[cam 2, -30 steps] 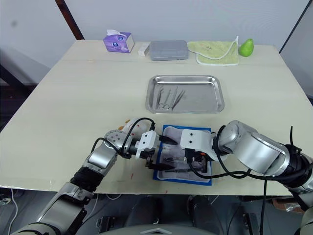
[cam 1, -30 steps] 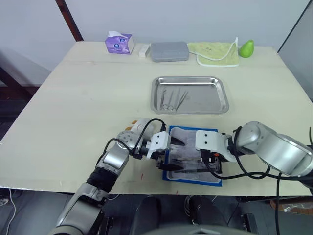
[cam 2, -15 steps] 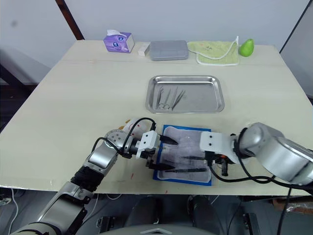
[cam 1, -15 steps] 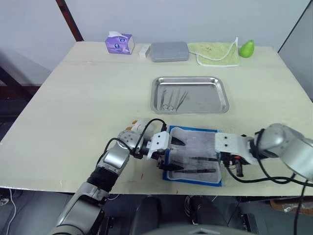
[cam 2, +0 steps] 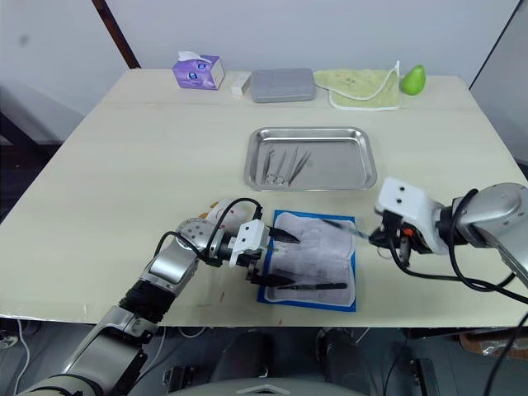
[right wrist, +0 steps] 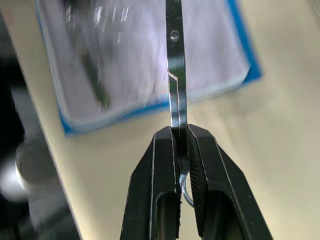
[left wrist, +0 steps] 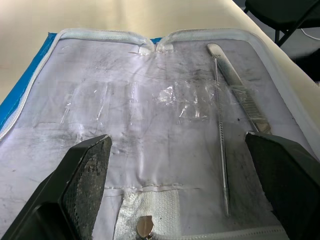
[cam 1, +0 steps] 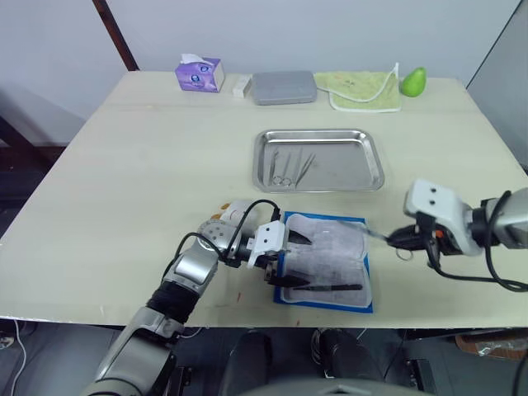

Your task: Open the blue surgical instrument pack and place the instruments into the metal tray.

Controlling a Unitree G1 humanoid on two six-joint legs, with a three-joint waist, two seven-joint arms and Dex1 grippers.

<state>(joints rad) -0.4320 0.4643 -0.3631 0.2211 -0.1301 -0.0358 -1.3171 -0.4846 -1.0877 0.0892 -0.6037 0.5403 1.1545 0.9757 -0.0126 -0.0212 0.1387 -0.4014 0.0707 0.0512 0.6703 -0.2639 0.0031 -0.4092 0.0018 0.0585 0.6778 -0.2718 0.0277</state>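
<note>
The blue surgical instrument pack (cam 1: 326,260) lies open and flat near the front edge of the counter (cam 1: 148,165), a little right of the middle, with its whitish clear inner face turned up. Two of the instruments are on this inner face along the side nearest the front edge: a thin probe (left wrist: 221,145) and, just beside it, a flat handle like a scalpel (left wrist: 239,90).

The left pincer (cam 1: 279,256) is at the left edge of the pack, and its two black fingers (left wrist: 85,185) are spread wide, one on each side of the pack's inner face. It holds nothing.

The right pincer (cam 1: 404,241) is just beyond the right edge of the pack, above the counter. Its fingers are closed tight on a pair of scissors (right wrist: 175,70); the ring of the handle shows between the fingers and the blades point out toward the pack.

The metal tray (cam 1: 320,159) stands in the middle of the counter, behind the pack and only a narrow gap from it. Several thin instruments (cam 1: 289,165) lie in its left half.

Along the far edge of the counter are a purple tissue box (cam 1: 200,73), a grey rounded case (cam 1: 284,87), a pale green cloth (cam 1: 363,88) and a green pear-shaped object (cam 1: 413,81).
</note>
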